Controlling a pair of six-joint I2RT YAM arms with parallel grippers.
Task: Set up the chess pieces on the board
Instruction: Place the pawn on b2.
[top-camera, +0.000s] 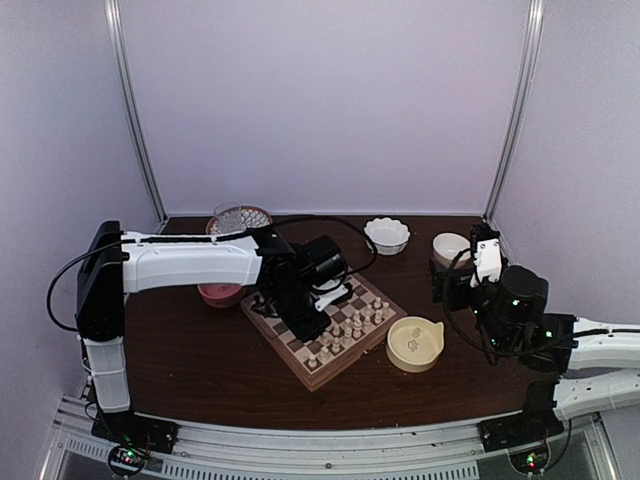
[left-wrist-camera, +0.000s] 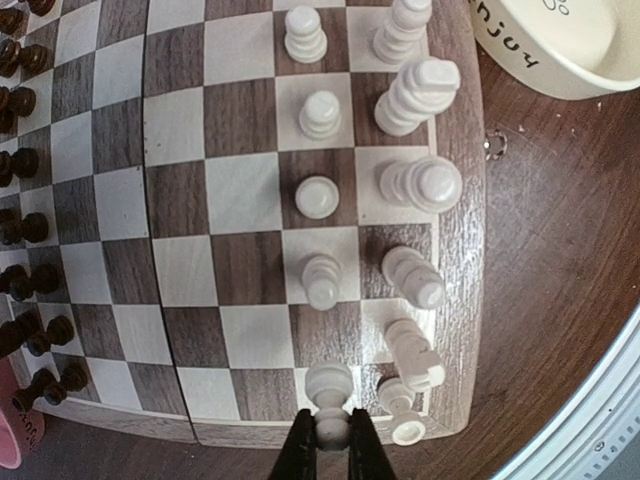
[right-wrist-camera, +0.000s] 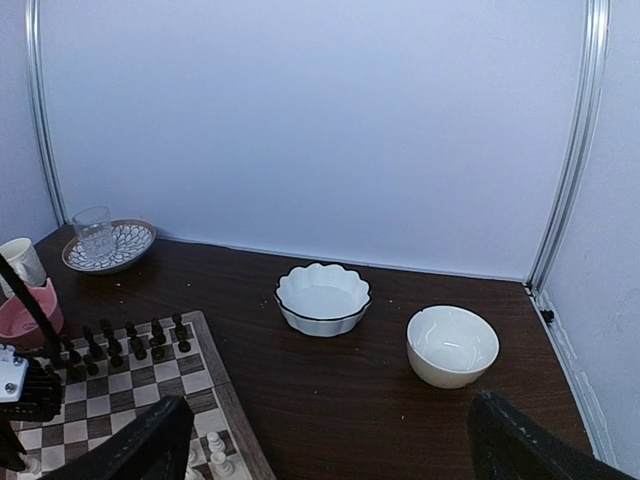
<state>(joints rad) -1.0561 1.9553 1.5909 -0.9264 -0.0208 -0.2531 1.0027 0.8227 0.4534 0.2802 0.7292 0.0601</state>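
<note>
The left fingers (left-wrist-camera: 300, 452) pinch a cream-white chess piece (left-wrist-camera: 330, 384) at the edge of the board (left-wrist-camera: 240, 190), while the right fingers (right-wrist-camera: 135, 440) hang wide apart, empty.

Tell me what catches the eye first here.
The board sits mid-table, with cream pieces in two rows along one edge and dark pieces along the opposite one. The left pincer is shut on a pawn at the end of the cream rows. The right pincer hangs open, off right near a bowl.
</note>
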